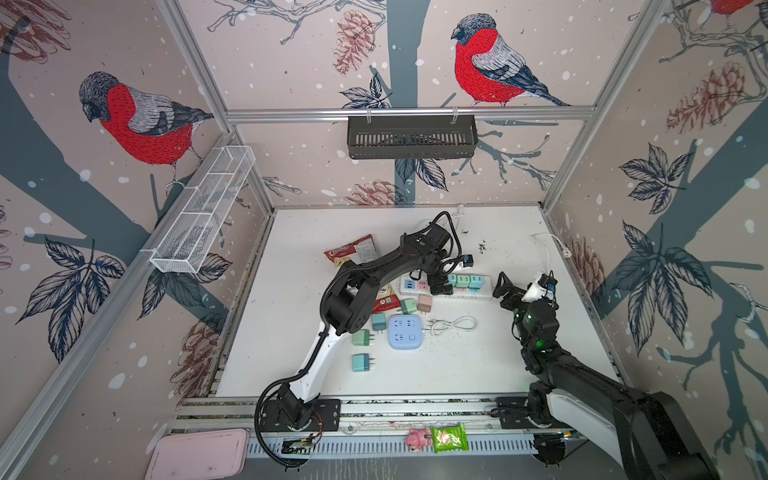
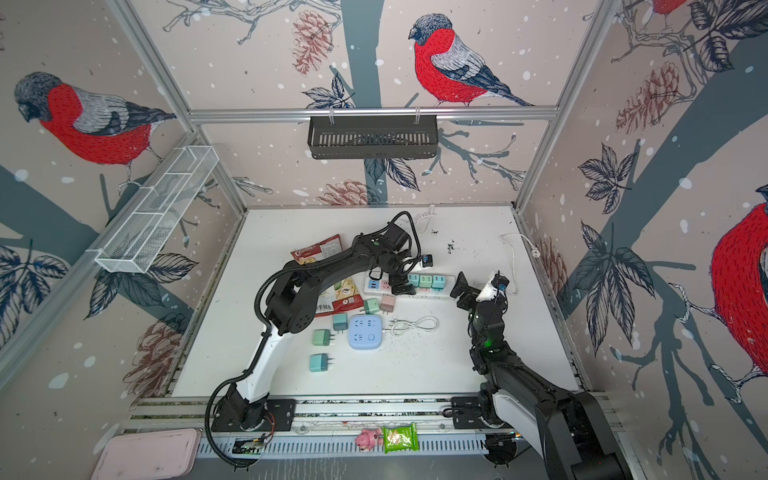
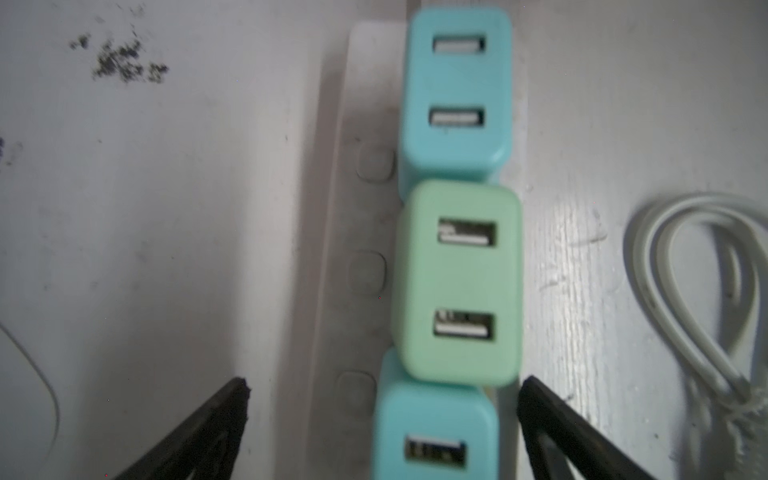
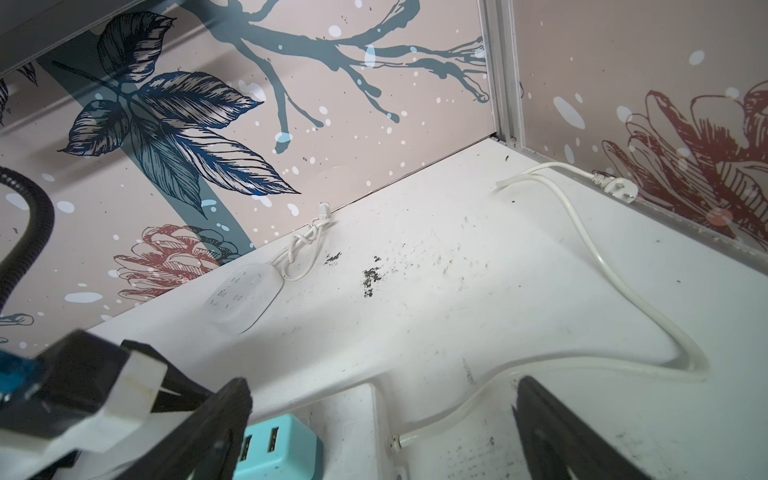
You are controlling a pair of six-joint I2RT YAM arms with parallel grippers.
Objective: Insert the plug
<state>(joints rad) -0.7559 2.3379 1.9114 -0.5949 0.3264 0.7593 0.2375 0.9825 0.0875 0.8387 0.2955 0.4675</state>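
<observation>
Plug (image 3: 434, 432), a cyan charger cube, sits in the power strip (image 3: 353, 216) at the end of a row of three close-packed cubes; expect it light, rigid and smooth, so grip its two free flat sides. Your left gripper (image 3: 383, 382) has its jaws wide astride it, holding nothing, and the right gripper (image 4: 382, 384), at the strip's cord end, is equally wide and empty. Wire basket (image 1: 195, 232), well apart from the strip, looks empty; the black basket (image 1: 411, 139) hides its inside
</observation>
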